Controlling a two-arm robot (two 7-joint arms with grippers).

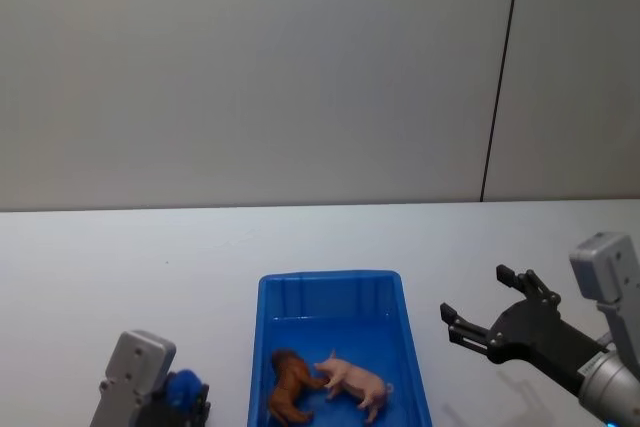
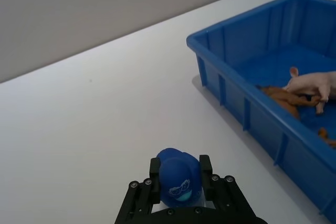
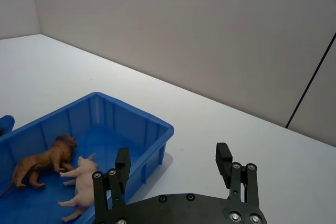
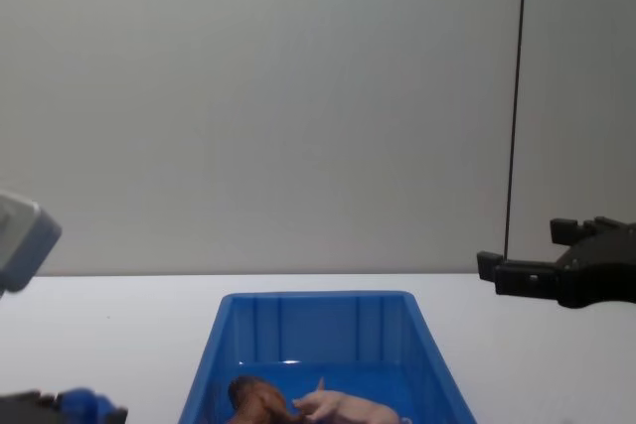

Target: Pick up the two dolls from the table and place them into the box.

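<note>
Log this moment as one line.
lion + pig: in box | left tool: shut on blue rounded object | right tool: open, empty

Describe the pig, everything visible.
The pig is a small pale pink figurine, plastic by its look, with pointed ears, a snout, four legs and a short tail. It lies on its side inside the blue box, on the floor near the box's near end, right of the brown lion. Its snout points toward the lion and seems to touch the lion's front. In the right wrist view its legs point left. Neither gripper touches it.
</note>
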